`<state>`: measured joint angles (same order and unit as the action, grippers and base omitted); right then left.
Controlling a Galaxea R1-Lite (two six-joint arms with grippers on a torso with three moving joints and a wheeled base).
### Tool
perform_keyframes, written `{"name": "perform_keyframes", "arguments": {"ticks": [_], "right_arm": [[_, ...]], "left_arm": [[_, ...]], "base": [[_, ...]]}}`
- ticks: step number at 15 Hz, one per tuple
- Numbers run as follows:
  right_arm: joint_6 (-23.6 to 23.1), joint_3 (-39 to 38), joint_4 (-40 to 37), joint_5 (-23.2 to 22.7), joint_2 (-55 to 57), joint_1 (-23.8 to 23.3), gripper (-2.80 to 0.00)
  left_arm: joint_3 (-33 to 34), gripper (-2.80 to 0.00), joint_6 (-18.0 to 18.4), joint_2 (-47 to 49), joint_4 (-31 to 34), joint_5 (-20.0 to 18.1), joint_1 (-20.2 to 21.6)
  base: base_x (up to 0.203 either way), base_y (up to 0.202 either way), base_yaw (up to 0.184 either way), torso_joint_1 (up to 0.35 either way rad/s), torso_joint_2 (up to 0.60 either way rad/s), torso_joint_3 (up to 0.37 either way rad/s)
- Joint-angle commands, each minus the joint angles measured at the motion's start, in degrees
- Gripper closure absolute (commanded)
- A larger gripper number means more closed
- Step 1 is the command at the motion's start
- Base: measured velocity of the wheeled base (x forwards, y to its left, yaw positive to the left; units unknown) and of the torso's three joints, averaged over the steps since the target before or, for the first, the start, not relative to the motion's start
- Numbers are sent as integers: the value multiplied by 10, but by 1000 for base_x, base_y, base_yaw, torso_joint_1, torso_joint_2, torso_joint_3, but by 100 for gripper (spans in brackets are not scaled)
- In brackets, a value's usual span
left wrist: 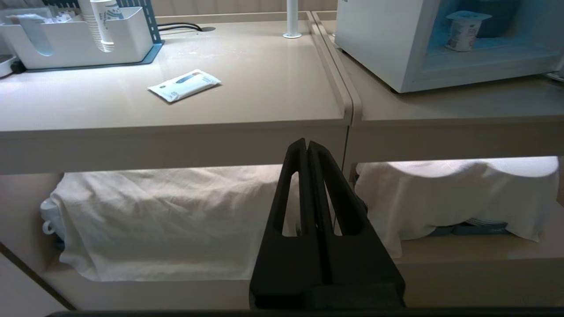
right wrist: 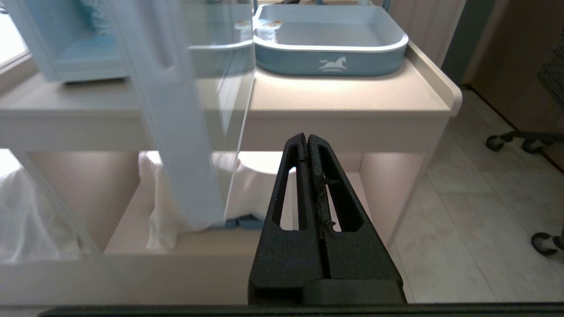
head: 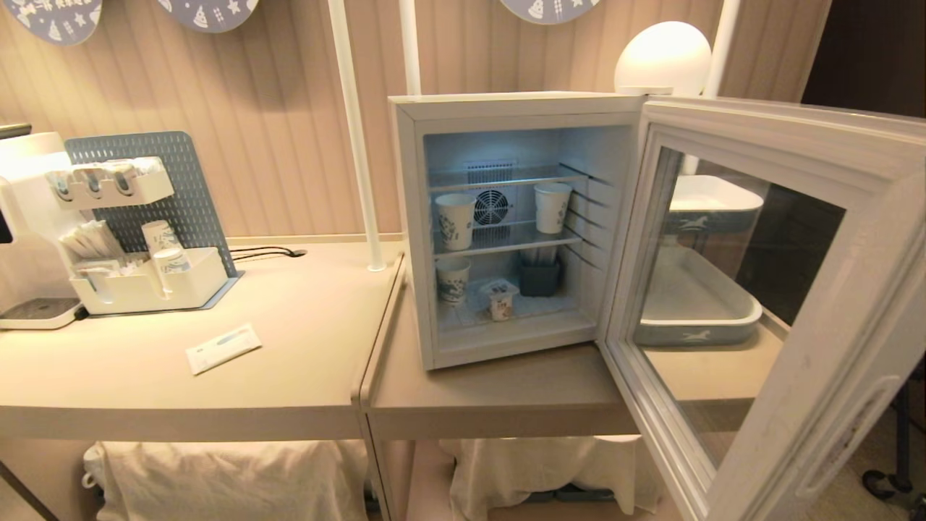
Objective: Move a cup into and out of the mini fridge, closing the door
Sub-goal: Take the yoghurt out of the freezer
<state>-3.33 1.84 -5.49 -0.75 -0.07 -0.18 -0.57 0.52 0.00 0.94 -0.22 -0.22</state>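
Head view: the mini fridge (head: 506,224) is being shown at centre frame with the door (head: 767,304) swung wide toward the lower right, and the cup (head: 500,299) is sitting on the fridge floor, low in the opening, beside a dark holder (head: 540,278) and below taller paper cups (head: 456,221). Neither arm is being seen there. In the wrist views the left claw (left wrist: 307,144) and right claw (right wrist: 307,137) are both being held clenched and empty, low in front of the table (head: 289,311) edge. The right claw is hanging just beside the open door, so the door could be knocked. A reach inside could topple the small cup or snag the neighbouring holder.
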Motion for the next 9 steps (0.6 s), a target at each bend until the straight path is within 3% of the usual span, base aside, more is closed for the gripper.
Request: {"name": "perform_keyframes", "arguments": {"ticks": [1, 5, 9], "right_arm": [[0, 0, -1, 0, 1, 0, 0], [1, 0, -1, 0, 0, 0, 0], [1, 0, -1, 0, 0, 0, 0]], "left_arm": [[0, 0, 0, 0, -1, 0, 0], [0, 0, 0, 0, -1, 0, 0], [0, 0, 0, 0, -1, 0, 0]], "base": [[-203, 0, 4, 2, -10, 2], [-180, 0, 1, 3, 1, 3], [-20, 0, 1, -1, -3, 2]]}}
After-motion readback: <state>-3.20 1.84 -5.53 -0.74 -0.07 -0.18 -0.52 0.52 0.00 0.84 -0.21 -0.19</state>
